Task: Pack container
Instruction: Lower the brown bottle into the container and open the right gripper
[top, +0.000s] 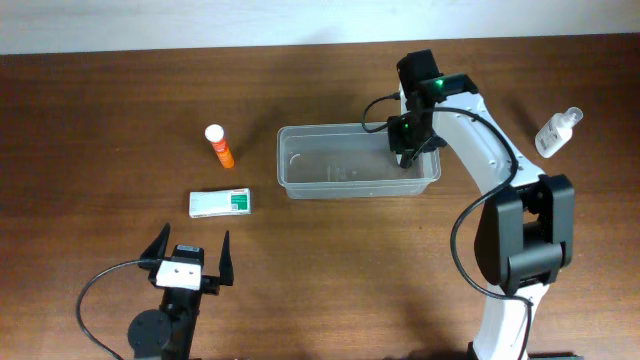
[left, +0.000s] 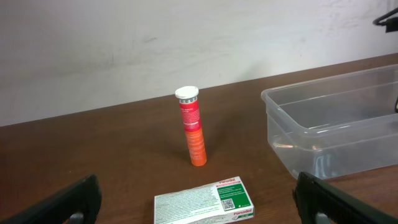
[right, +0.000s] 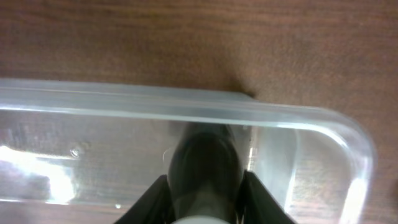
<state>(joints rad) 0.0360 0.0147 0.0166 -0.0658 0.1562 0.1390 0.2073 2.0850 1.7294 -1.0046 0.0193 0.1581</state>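
The container, a clear plastic tub, sits at the table's middle back; its rim crosses the right wrist view. My right gripper reaches down into its right end. There its fingers press both sides of a dark rounded bottle, held in my right gripper inside the tub near the end wall. Near the front edge, my left gripper stands wide open and holds nothing. In the left wrist view the left gripper points at a white and green Panadol box.
An orange tube with a white cap stands upright left of the container, also visible as the tube beyond the box. A small white bottle stands at the far right.
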